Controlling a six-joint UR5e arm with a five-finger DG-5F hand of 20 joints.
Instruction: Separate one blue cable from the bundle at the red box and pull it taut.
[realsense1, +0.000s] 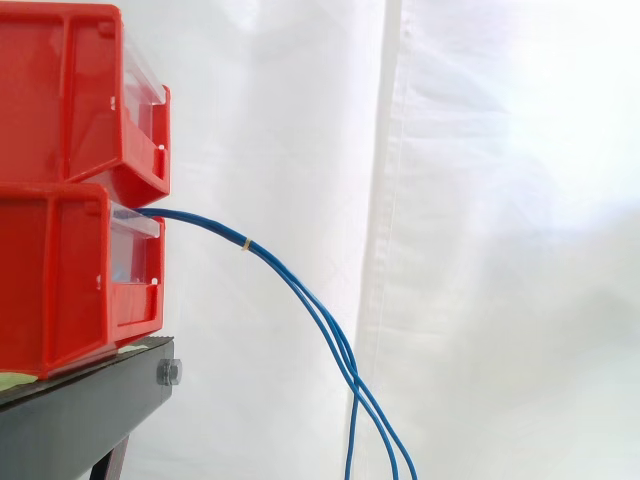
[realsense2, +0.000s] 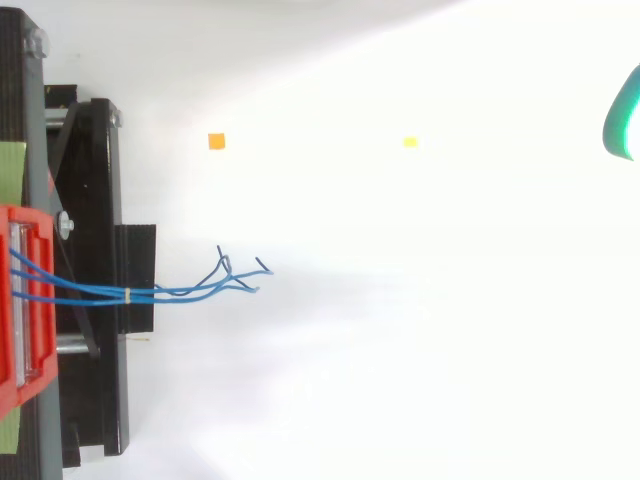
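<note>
A white curtain (realsense1: 500, 200), a white floor (realsense2: 400, 350). On a black metal stand (realsense1: 90, 410) sit stacked red plastic bins (realsense1: 70, 270) — thin blue cables (realsense1: 300, 290), banded, droop from the lower bin. Far from the bins, the green-glowing hand (realsense2: 625, 115) — grip cannot be told.

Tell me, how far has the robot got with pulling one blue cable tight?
Nothing looks done: the blue cables hang slack together from the lower red box, bound by a tie. The hand sits at the top view's right edge, well away from them. Left: reaching in, separating one cable and pulling it taut.
</note>
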